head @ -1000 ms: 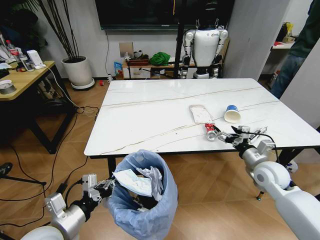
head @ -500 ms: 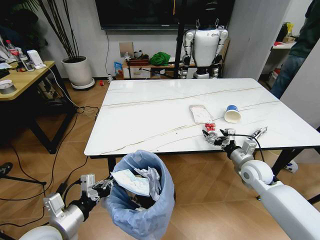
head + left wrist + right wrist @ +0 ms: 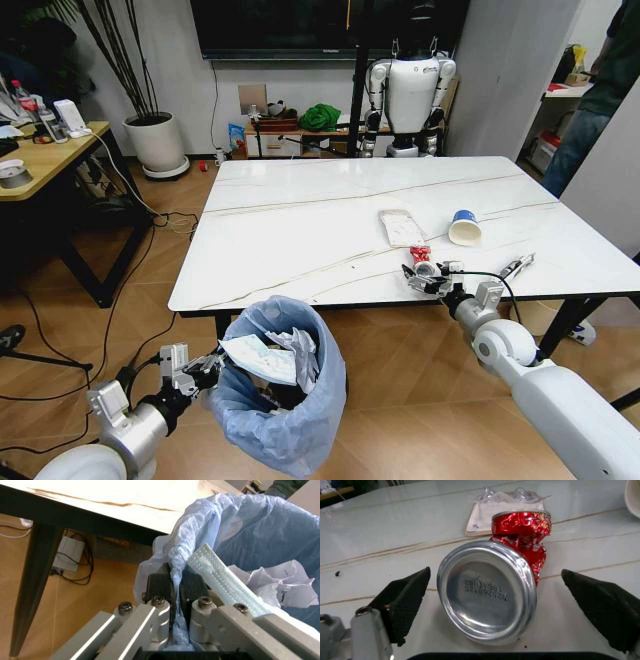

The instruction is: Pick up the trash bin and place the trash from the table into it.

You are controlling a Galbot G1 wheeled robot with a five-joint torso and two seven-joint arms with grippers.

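Note:
The trash bin (image 3: 290, 420), lined with a crinkled light-blue bag, hangs just off the floor in front of the table (image 3: 300, 220). White papers and a pale blue face mask fill it. My left gripper (image 3: 205, 372) is shut on the bag's rim (image 3: 175, 560), which is pinched between its black fingers (image 3: 159, 587). My right gripper (image 3: 428, 277) stands open at the table's near edge. A crushed red can (image 3: 420, 257) lies between its black pads (image 3: 405, 603), its silver bottom (image 3: 487, 592) facing the wrist camera. Neither pad touches it.
Beyond the can a flat white packet (image 3: 402, 228) and a blue-white paper cup (image 3: 464, 227) lie on the table. A wooden desk (image 3: 45, 150) stands at the left, with a potted plant (image 3: 157, 143) and another robot (image 3: 407, 90) at the back wall.
My right gripper has come down and left at the table's front edge until its open fingers straddle the red can. The bin in my left gripper has shifted slightly left.

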